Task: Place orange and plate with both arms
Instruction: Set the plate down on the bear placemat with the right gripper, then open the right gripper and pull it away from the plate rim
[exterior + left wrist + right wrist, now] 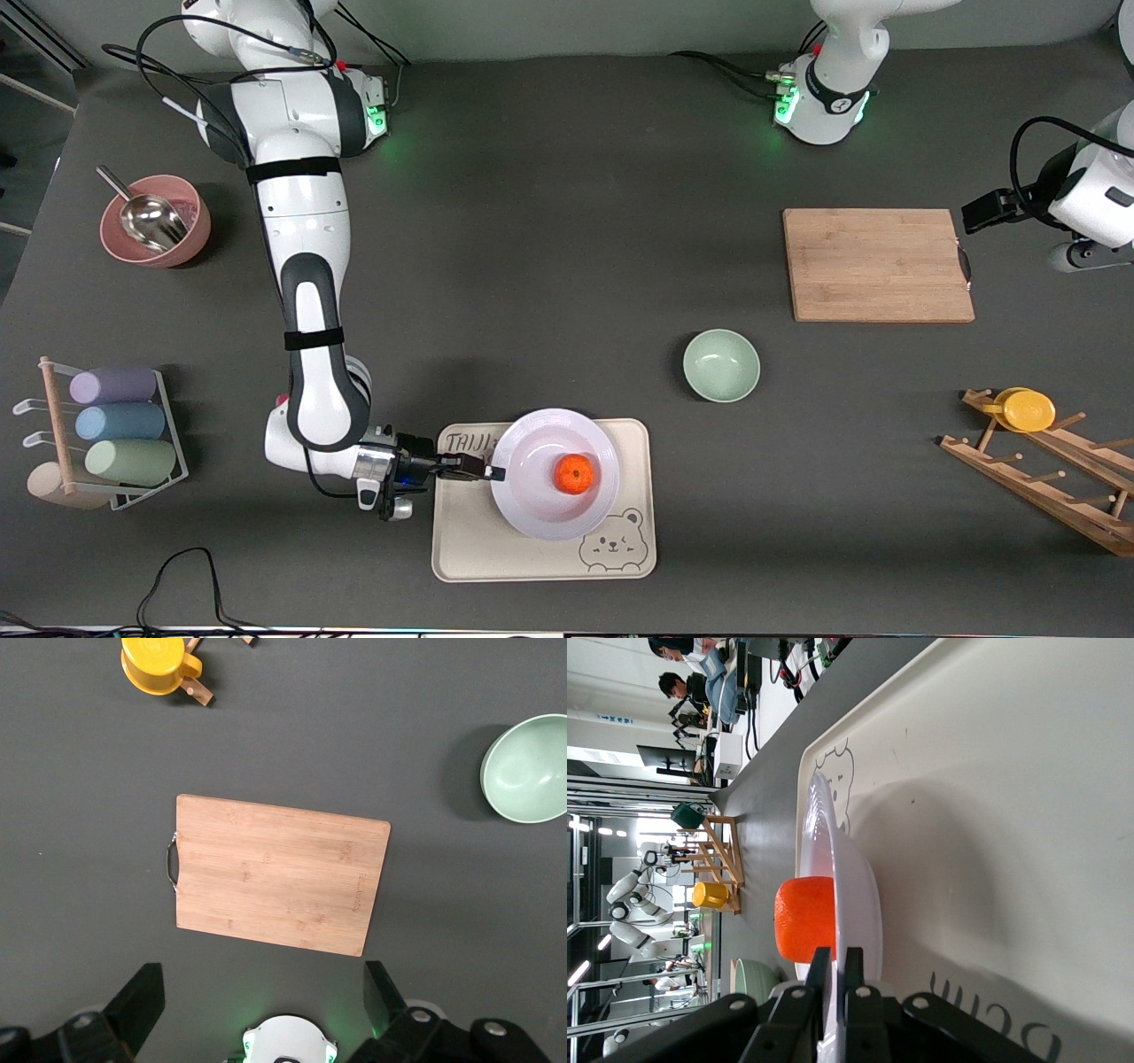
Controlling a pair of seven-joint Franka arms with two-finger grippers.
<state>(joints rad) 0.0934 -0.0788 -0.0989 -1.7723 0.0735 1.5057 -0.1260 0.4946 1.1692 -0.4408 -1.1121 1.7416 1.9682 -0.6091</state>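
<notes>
The pale lavender-white plate rests on a cream bear tray near the front camera. In it lies the orange, toward the side of the plate away from the gripped rim. My right gripper reaches in low from the right arm's end, shut on the plate's rim. In the right wrist view its fingers straddle the rim of the plate, with the orange just past them. My left gripper waits open and empty, high over the table by the left arm's base.
A mint-green bowl stands between the tray and a wooden cutting board. A wooden rack with a yellow cup is at the left arm's end. At the right arm's end are a pink bowl with a metal scoop and a rack of pastel cups.
</notes>
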